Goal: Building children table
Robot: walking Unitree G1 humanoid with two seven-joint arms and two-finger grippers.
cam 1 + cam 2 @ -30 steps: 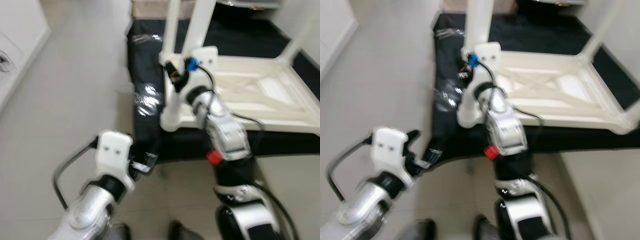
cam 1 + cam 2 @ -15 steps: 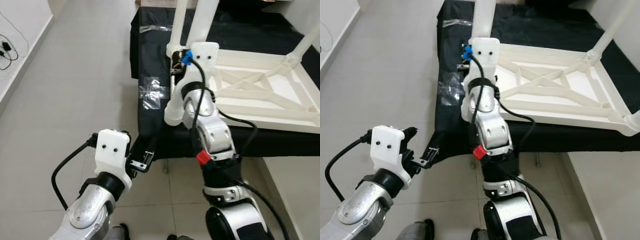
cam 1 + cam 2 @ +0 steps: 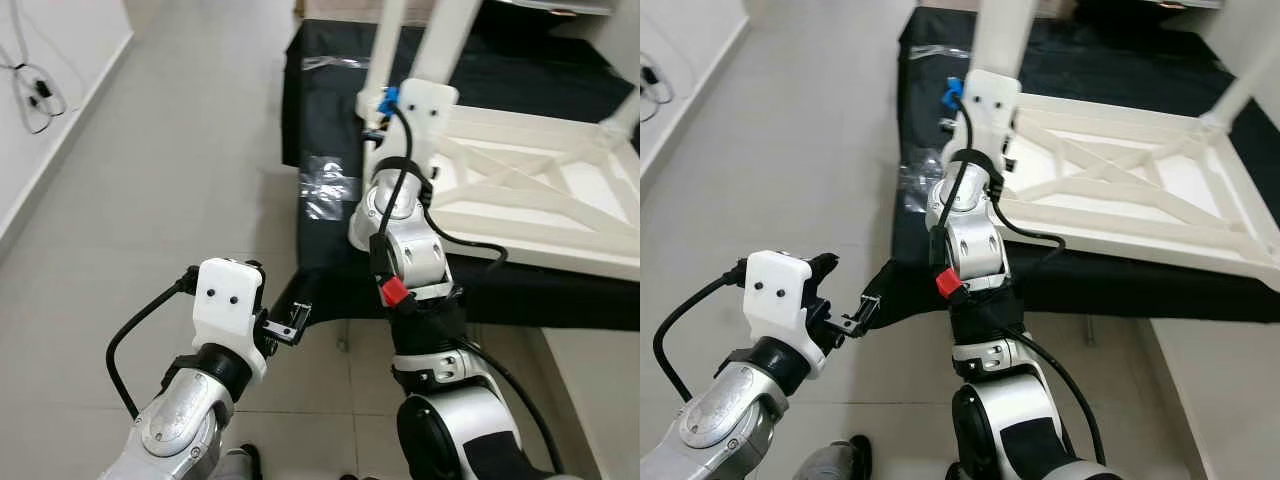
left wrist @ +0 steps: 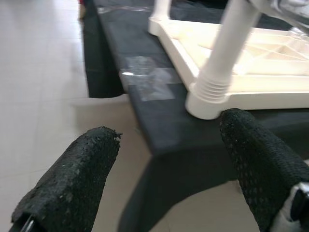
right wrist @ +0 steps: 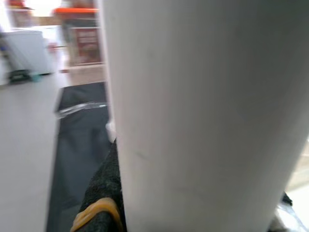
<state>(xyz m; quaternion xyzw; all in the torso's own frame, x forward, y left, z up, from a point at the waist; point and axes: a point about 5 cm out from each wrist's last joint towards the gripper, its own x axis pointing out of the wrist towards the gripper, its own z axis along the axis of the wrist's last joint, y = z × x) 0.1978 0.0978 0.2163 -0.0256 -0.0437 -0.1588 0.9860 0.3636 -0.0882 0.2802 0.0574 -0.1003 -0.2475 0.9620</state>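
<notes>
The white plastic children's table (image 3: 1120,190) lies upside down on a black cloth (image 3: 940,190) in the upper right of the head views, its ribbed underside facing up. Its legs stand upward; the near-corner leg (image 3: 440,40) rises at upper centre, a second leg (image 3: 385,40) just to its left, and a third (image 3: 1250,85) at the far right edge.

My right arm reaches forward to the near corner of the table. My right gripper (image 3: 378,125) is partway up the near-corner leg. In the right wrist view that leg (image 5: 203,116) is pressed close against the camera, with one black finger (image 5: 104,193) touching its side. I cannot tell whether the fingers are clamped on it.

My left gripper (image 3: 285,325) is held in the lower left of the head views, above the tiled floor (image 3: 150,200), just off the cloth's hanging edge. Its fingers (image 4: 72,183) are spread apart and grasp nothing. Between them, the left wrist view shows the table's corner and a ribbed leg socket (image 4: 212,92).

Clear tape is stuck on the cloth beside the table's near corner.
</notes>
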